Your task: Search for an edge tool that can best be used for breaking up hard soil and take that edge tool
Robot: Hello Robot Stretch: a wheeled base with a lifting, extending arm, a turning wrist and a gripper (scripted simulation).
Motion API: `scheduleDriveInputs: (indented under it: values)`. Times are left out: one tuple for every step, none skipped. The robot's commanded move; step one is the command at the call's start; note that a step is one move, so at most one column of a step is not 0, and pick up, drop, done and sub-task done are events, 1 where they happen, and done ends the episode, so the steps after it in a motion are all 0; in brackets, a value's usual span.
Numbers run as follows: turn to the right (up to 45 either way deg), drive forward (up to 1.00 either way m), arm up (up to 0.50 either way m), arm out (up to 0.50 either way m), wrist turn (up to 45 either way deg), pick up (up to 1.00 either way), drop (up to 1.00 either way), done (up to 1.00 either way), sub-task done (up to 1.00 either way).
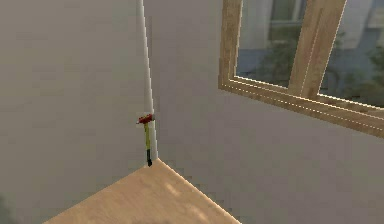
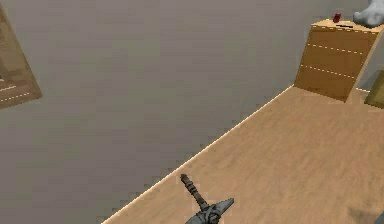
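One candidate noted: small red-headed tool (image 1: pixel 147 135) w/ mostly yellow handle, stood upright in the room corner where the two walls (image 1: pixel 70 90) met. Its foot was at the far tip of the wood floor (image 1: pixel 140 200), left of the window (image 1: pixel 300 60) in the forward view.

Step in hand, my judgement: search about done, approach not yet begun. Robot looked well apart from the corner.

Next move, est.: drive base fwd toward corner, turn so arm side faces the tool, then lift + extend to handle height. Spot is tight btwn two walls, so little room for base swing.

Pickaxe-like tool w/ grey head sat low in arm side view, near bottom edge, over wood floor. Gripper not made out, so couldn't tell if it held anything. Finger setting: couldn't tell.

Hard to make out:
- Tool head too small to tell blade vs. pick.
- Whether tool leaned on wall or hung there: unclear.
- Dresser (image 2: pixel 338 60) at arm side view's right was cut off by the edge.
- White obj (image 2: pixel 368 12) and small red obj (image 2: pixel 337 17) on top of dresser, unidentified.
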Motion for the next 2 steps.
scheduleDriveInputs:
  values:
    - [0.0, 0.00, 0.10, 0.00, 0.0, 0.00, 0.00, 0.00, 0.00]
    - [0.0, 0.00, 0.00, 0.00, 0.0, 0.00, 0.00, 1.00, 0.00]
